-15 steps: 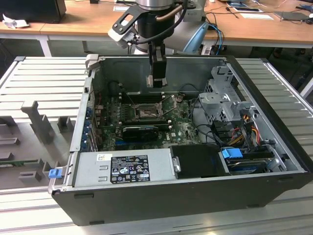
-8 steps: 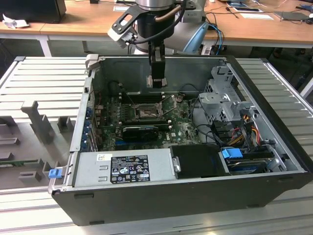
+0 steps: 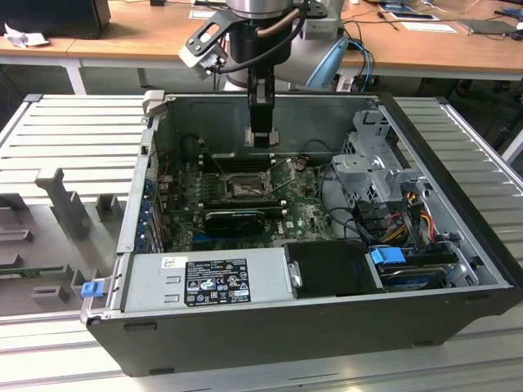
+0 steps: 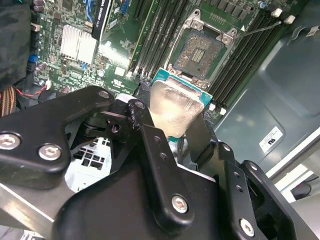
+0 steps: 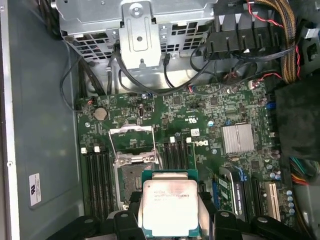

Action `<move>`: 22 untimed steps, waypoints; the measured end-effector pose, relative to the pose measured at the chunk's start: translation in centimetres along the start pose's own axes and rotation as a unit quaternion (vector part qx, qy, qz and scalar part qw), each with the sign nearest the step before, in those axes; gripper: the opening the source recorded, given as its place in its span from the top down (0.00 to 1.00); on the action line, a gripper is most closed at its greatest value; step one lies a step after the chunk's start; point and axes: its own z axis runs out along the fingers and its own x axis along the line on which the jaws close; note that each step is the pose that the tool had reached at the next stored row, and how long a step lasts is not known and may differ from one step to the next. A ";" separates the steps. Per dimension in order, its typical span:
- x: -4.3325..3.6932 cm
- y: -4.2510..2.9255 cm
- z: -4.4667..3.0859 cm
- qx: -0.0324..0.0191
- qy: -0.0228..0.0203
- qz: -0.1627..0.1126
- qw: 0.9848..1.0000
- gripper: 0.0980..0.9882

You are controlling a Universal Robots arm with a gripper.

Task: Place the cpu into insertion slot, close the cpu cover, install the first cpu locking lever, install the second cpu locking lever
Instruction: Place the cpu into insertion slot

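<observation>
"Fingers [image 3: 261, 110] first: spread or shut?"

"Pinched on the cpu [image 3: 262, 139]. In the exterior view the gripper [image 3: 262, 144] hangs straight down inside the case [image 3: 327, 335]. It holds the chip above the board [image 3: 302, 214], near the slot [image 3: 243, 189] but apart from it, toward the case's far wall."

"Why grip it by the edges?"

"My guess is that this leaves the underside free to meet the pins. In the second wrist view, 2 fingers [image 4: 150, 145] clamp opposite edges of the cpu [image 4: 175, 107], and its silvery top faces the camera. Beyond it the slot [image 4: 200, 52] lies bare with its grey pin field showing, so nothing blocks the seat. 1 thin lever [image 4: 257, 30] sticks out to the side, released."

"And the cover?"

"In the first wrist view the cover [image 5: 131, 141] is swung off the slot [image 5: 134, 175], on the side away from the chip — open, I'd judge, so the chip can go in. The cpu [image 5: 169, 207] overlaps the slot's near edge in this picture, but it sits in the grip, not in the socket — not yet seated."
</observation>
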 end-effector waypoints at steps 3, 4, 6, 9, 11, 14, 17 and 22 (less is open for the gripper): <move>0.00 0.00 0.05 0.000 -0.001 0.012 1.000 0.52; 0.00 0.00 0.09 0.000 -0.001 0.012 1.000 0.52; -0.01 -0.02 0.16 0.000 0.000 -0.002 1.000 0.52; 0.00 -0.03 0.27 0.001 0.003 -0.033 0.999 0.52; 0.00 -0.03 0.33 0.001 0.003 -0.040 0.999 0.52; -0.01 -0.04 0.44 0.001 0.003 -0.040 0.999 0.52; -0.01 -0.05 0.60 0.001 0.003 -0.040 0.999 0.52; -0.01 -0.07 0.81 0.001 0.003 -0.040 0.999 0.52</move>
